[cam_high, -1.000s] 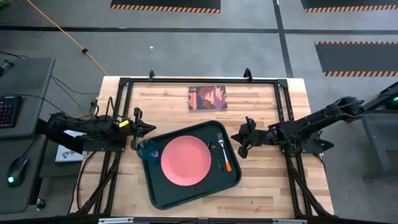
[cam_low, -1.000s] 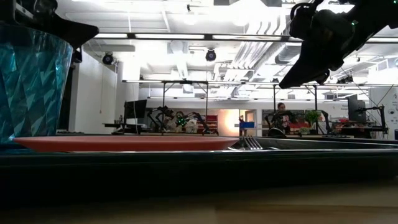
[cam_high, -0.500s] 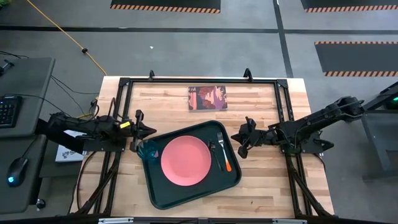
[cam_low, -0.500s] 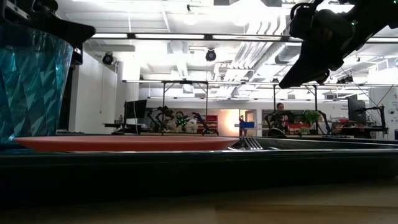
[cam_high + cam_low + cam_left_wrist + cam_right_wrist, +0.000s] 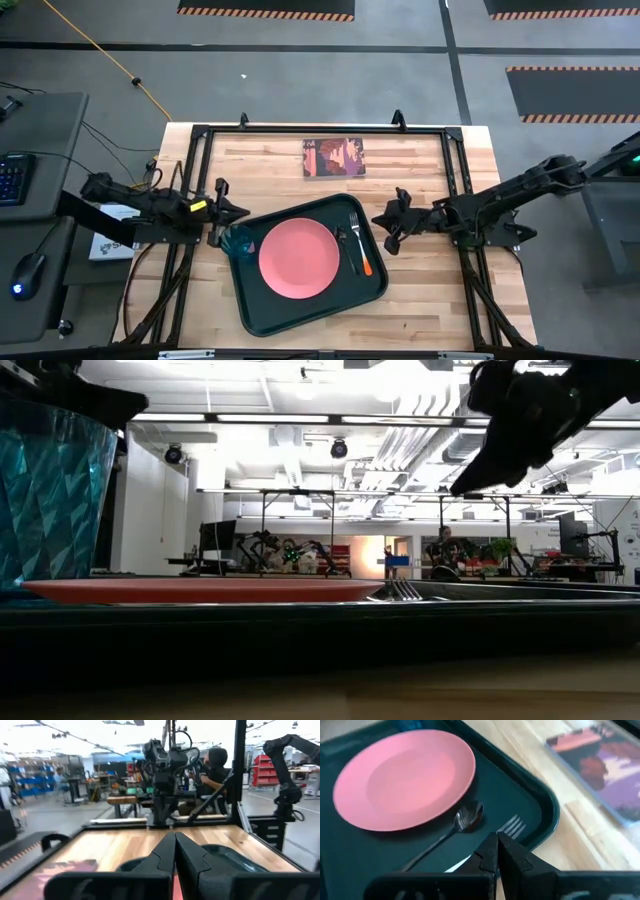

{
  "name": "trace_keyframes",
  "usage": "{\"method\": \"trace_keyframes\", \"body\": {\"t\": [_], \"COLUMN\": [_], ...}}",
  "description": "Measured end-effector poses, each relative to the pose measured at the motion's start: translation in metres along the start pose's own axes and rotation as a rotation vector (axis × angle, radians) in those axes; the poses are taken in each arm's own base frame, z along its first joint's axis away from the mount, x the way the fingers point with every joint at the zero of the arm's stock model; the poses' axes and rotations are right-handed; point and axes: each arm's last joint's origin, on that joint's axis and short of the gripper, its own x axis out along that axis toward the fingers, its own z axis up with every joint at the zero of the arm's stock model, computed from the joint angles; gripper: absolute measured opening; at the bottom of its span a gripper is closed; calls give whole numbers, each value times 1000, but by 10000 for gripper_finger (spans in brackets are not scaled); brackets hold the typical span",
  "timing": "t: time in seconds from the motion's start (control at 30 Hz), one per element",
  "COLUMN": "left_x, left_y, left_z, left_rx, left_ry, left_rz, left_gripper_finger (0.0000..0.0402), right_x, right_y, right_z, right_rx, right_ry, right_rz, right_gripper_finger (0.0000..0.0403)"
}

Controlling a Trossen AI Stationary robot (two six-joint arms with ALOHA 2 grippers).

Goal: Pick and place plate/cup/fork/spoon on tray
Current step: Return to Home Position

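Observation:
The dark green tray (image 5: pixel 262 300) lies on the table's middle. On it rest the pink plate (image 5: pixel 298 258), the teal cup (image 5: pixel 238 241) standing upright at the tray's left corner, and the dark spoon (image 5: pixel 347 245) beside the orange-handled fork (image 5: pixel 362 250) at the right. My left gripper (image 5: pixel 243 211) is shut and empty, above the table just left of and beyond the cup. My right gripper (image 5: pixel 380 222) is shut and empty, above the tray's right rim next to the fork. The right wrist view shows the plate (image 5: pixel 405 777), the spoon's bowl (image 5: pixel 469 816) and the fork's tines (image 5: pixel 512 826).
A dark-red square picture book (image 5: pixel 334 157) lies flat at the table's far middle. A black frame (image 5: pixel 320 130) runs along the table's far and side edges. Bare wood shows in front of the tray and at the table's near right.
My left gripper has moved a little toward the table's near edge, still close to the cup. The things on the tray have stayed where they were.

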Motion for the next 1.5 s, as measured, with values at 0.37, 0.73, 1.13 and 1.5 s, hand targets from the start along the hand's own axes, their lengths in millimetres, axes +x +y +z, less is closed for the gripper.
{"method": "trace_keyframes", "body": {"t": [0.37,0.73,1.13,1.5], "left_x": [0,0,0,0], "left_y": [5,5,6,6], "left_z": [-3,-2,-4,-4], "left_rx": [10,8,14,14], "left_ry": [20,12,36,39], "left_rz": [7,-5,34,34], "left_gripper_finger": [0,0,0,0], "right_x": [-47,-64,-47,-46], "right_y": [-44,-82,-78,-72], "right_z": [8,-23,-71,-77], "right_rx": [34,14,0,97], "right_ry": [-281,-506,-528,-477], "right_rz": [182,218,258,247], "right_gripper_finger": [0,0,0,0]}}
